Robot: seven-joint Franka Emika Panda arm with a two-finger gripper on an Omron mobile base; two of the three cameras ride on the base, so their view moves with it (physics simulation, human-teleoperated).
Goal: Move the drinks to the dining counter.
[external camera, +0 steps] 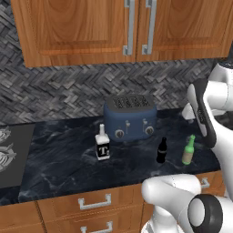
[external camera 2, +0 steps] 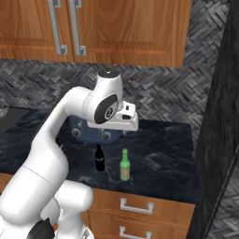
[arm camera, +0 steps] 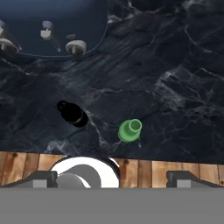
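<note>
Gripper (arm camera: 112,177) poised above the worktop (arm camera: 175,65), jaws spread and empty; green bottle (arm camera: 130,130) upright just below and between them; black bottle (arm camera: 72,113) beside it.

The light is even and soft, with no lamp to trace it to. The wooden cabinets (external camera: 123,27) look warm and evenly lit, while the black marble worktop (external camera: 68,159) stays dark, its pale veins faintly glossy. Shadows are weak: only a faint dark patch beside the green bottle (arm camera: 130,130) and the black bottle (arm camera: 72,113) near the worktop's front edge. Everything is slightly soft and coarse-grained, with no glare and no bending at the edges.
</note>
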